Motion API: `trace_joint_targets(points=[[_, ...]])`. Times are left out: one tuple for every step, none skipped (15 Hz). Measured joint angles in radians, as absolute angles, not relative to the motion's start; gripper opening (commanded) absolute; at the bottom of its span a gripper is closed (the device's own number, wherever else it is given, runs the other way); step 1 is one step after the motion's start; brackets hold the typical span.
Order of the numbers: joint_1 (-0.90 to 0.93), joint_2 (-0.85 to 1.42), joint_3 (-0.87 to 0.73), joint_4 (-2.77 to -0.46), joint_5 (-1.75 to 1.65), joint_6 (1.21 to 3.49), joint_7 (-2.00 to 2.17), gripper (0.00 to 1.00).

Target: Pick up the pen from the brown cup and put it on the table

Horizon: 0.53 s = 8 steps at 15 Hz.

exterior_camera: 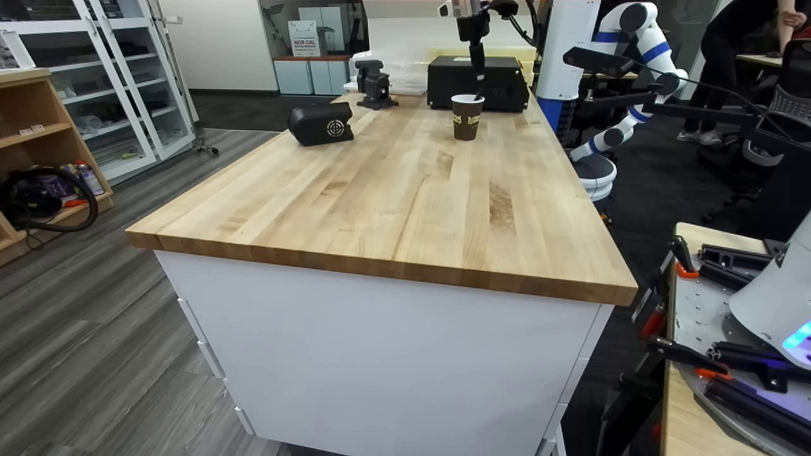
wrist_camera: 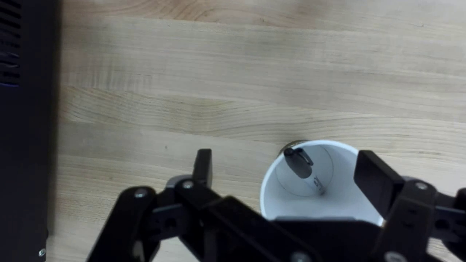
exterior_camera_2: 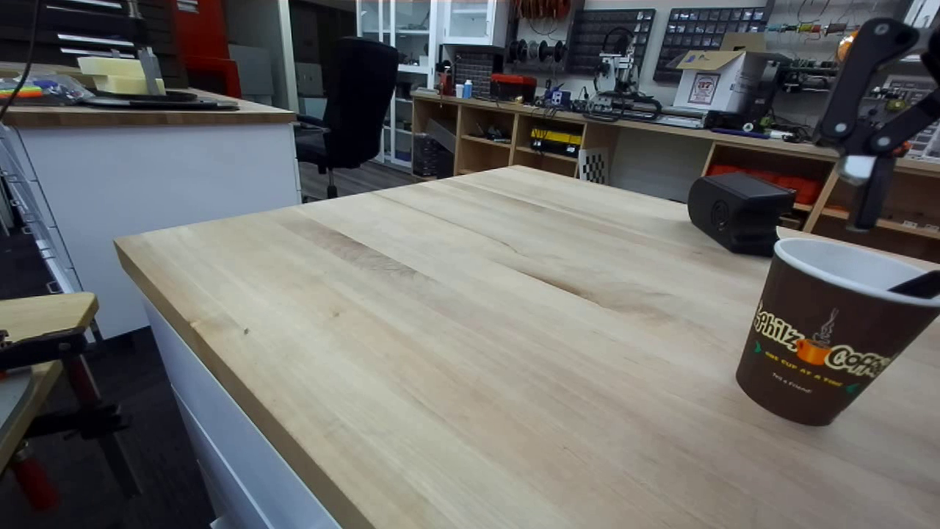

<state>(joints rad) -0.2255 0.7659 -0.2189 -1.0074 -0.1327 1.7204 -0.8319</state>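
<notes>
The wooden table occupies the foreground and extends past the brown cup, which stands upright on it. The pen leans inside the cup, cap end at the rim. Above the cup is the gripper, fingers apart; in the wrist view the pen lies between them, its long axis oblique to their closing line (a descent before closing seems called for). Beyond the cup, in an exterior view, sits a black box.

Robotics lab: blue-banded arm, spools.
</notes>
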Motion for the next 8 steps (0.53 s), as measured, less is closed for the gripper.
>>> trace_joint_targets(points=[[-0.227, 0.766, -0.218, -1.01, -0.129, 1.722, -0.832, 0.9], [-0.229, 0.766, -0.217, -1.012, -0.123, 1.722, -0.833, 0.73], [-0.231, 0.766, -0.215, -1.014, -0.113, 1.722, -0.834, 0.67], [-0.233, 0.766, -0.213, -1.015, -0.102, 1.723, -0.837, 0.59], [-0.235, 0.766, -0.212, -1.016, -0.091, 1.723, -0.84, 0.53], [-0.236, 0.766, -0.211, -1.016, -0.083, 1.723, -0.842, 0.47], [-0.237, 0.766, -0.211, -1.016, -0.077, 1.723, -0.842, 0.39], [-0.237, 0.766, -0.211, -1.016, -0.072, 1.723, -0.843, 0.34]])
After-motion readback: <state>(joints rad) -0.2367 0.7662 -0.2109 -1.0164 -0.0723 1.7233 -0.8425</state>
